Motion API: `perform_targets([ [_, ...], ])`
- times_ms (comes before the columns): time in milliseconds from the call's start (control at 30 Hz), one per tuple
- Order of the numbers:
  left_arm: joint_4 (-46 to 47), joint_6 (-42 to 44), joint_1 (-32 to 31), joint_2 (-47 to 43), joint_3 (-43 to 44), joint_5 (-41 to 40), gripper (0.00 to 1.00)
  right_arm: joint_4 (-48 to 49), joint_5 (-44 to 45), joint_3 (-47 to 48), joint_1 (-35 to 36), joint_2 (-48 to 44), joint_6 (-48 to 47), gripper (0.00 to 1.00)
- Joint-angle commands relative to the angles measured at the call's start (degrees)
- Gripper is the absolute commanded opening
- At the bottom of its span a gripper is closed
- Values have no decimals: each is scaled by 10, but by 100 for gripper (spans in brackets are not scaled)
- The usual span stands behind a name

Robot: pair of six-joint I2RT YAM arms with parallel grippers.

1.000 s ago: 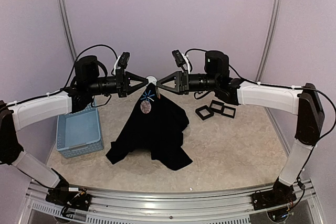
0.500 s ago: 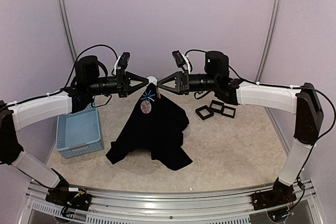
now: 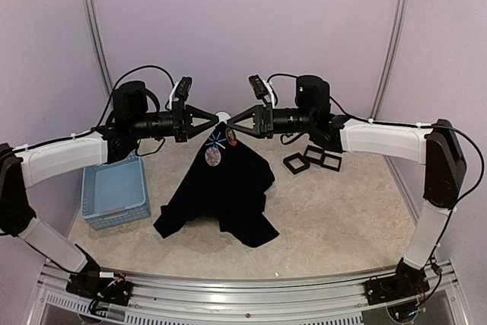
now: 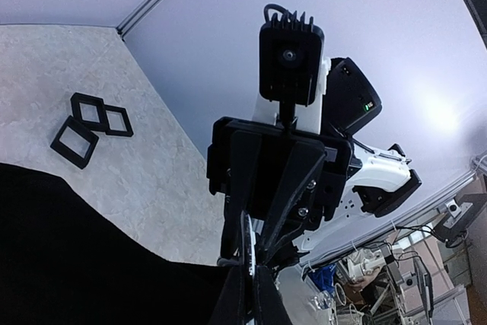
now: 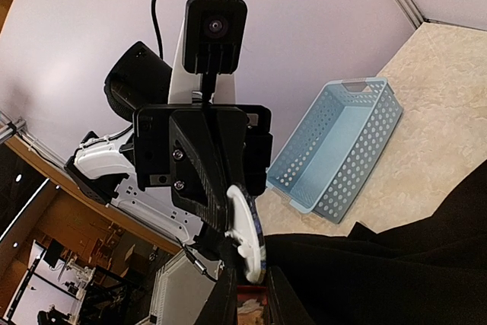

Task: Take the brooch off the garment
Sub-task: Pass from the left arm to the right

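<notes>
Two arms reach inward at the same height, and their tips almost meet above the middle of the surface (image 3: 342,211), a pale, mottled, stone-like sheet. The garment (image 3: 228,188) hangs from that meeting point by its neck. It is soft matt black cloth that falls in loose folds, and its lower edge is spread in a crumpled heap on the surface.

The left fingers (image 3: 199,113), tapering black wedges, are pressed together on the garment at the neck. A thin white disc (image 5: 247,237) with a bluish rim stands edge-on at their tips. The right fingers (image 3: 242,113) are of the same wedge shape and sit narrowly apart with a small red piece (image 5: 251,293) between them. I cannot tell whether they actually pinch it.

Just under the neck is a small blue mark (image 3: 216,140) with thin lines radiating like a star. Directly below it, on the hanging front of the cloth, sits a small round greyish-pink patch.

To the left of the garment a light-blue basket (image 3: 116,216) rests on the surface. It is rectangular plastic with walls perforated by rows of round holes. To the right, well apart from the cloth, lie three flat black square frames (image 3: 312,157), which touch one another.
</notes>
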Motion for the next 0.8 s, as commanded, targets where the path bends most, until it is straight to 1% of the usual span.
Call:
perform_targets([
  [0, 27, -1, -20, 4, 23, 16, 0, 5, -9, 16, 7, 17, 5, 16],
  [100, 27, 0, -20, 0, 22, 13, 0, 7, -10, 16, 6, 18, 8, 17],
  [200, 27, -1, -20, -1, 21, 12, 0, 11, -12, 15, 5, 18, 10, 13],
  [267, 26, -1, -20, -1, 20, 7, 0, 16, -14, 13, 5, 17, 10, 13],
  [433, 12, 1, -17, -8, 14, -25, 0, 34, -18, 6, 5, 13, 16, 20],
  [767, 42, -28, -10, -11, -4, -34, 0, 92, -32, -20, -1, 2, 43, 20],
])
